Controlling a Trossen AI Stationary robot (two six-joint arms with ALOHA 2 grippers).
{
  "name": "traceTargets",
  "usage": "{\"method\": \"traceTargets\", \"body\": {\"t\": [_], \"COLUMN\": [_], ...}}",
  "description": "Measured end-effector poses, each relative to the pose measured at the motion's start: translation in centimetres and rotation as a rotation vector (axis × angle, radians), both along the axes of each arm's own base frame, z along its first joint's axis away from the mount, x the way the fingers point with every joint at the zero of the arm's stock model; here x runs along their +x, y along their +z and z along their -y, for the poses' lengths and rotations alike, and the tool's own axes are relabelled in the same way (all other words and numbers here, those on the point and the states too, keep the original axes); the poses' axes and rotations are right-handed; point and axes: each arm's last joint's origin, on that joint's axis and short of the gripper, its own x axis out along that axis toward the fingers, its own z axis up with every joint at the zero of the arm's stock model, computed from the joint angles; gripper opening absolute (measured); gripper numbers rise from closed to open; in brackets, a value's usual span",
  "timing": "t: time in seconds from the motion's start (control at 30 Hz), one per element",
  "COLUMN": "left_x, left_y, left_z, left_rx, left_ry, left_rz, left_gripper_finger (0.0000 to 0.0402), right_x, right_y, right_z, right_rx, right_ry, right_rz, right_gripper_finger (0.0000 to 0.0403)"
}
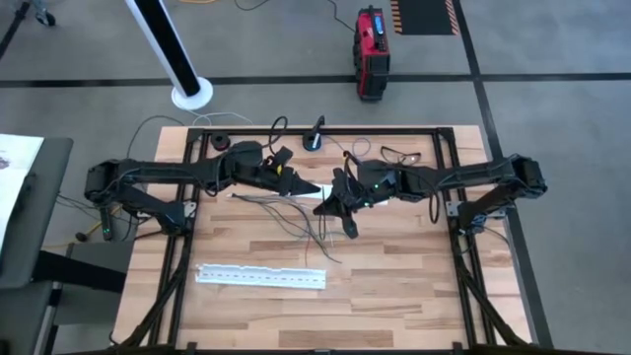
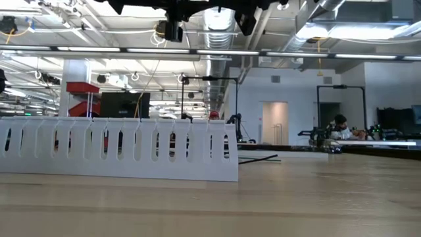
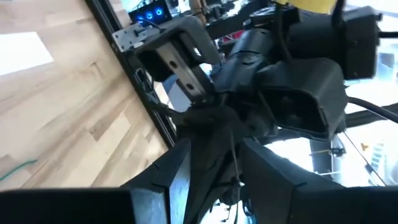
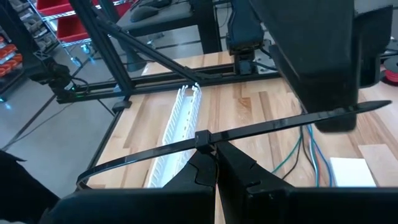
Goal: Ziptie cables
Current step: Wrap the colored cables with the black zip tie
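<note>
The cables [image 1: 296,219] are spread loose on the table [image 1: 394,286], trailing from between the two grippers toward the white strip [image 1: 261,277] nearer the front edge. The right gripper [image 4: 216,163] is held above them near mid-table, its fingers clamped together on a black ziptie [image 4: 249,132] that crosses them, apart from the cables. The left gripper [image 3: 214,165] is raised just beside the right one, and its fingers are apart.
</note>
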Motion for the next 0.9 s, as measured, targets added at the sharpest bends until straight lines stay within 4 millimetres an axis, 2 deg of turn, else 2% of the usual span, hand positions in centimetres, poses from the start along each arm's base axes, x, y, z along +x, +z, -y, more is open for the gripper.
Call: {"method": "traceTargets", "body": {"t": [0.9], "left_x": [0.33], "left_y": [-0.16], "left_z": [0.42], "left_rx": [0.043], "left_ry": [0.075], "left_rz": [0.001], "left_gripper_finger": [0.0134], "right_x": [-0.01], "right_y": [-0.04], "right_z": [0.43], "right_rx": [-0.002], "right_ry": [-0.008], "right_rz": [-0.003], "right_gripper_finger": [0.0000]}}
